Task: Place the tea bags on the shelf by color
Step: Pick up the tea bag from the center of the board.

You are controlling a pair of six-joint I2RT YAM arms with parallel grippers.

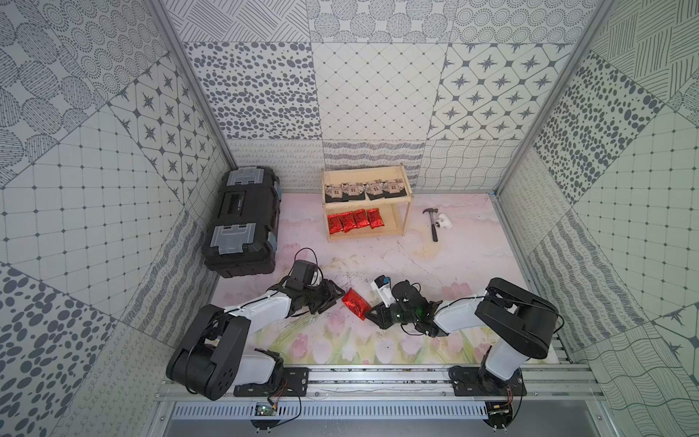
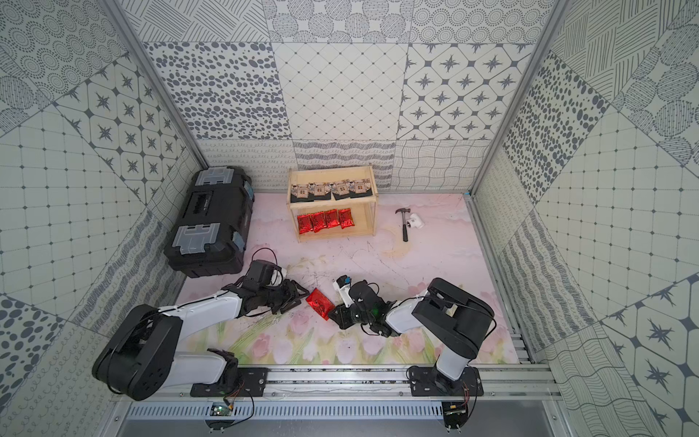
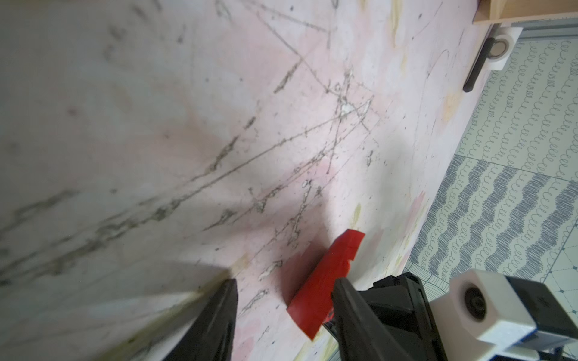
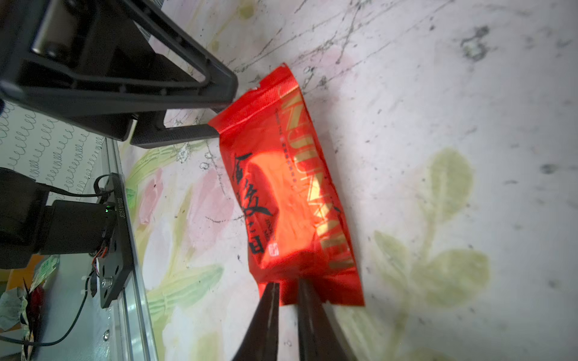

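Progress: sorting is nearing completion. On the shelf (image 1: 361,170), four black sachets (image 1: 365,189) are lying in a row along the upper tier. Four red pouches (image 1: 355,221) are sitting side by side on the lower tier, towards its left end. One item is outstanding: a fifth red pouch (image 4: 291,193) is lying low over the table (image 1: 416,265), well in front of the shelf.

In front of the shelf, left to right:
- The left gripper (image 3: 286,281) is standing with its jaws apart, its tips at the pouch's facing end and gripping nothing.
- The fifth red pouch is lying between the two grippers.
- The right gripper (image 4: 287,286) is pinching the opposite sealed hem, its jaws nearly together on the foil.

Condition of the fifth red pouch: it is showing shiny red foil with dark brush script and gold lettering face up. It is bulging in the middle and flattening at both crimped ends.

Remaining work, in my judgement: this pouch is waiting to be carried to the shelf's lower tier, beside the other reds.
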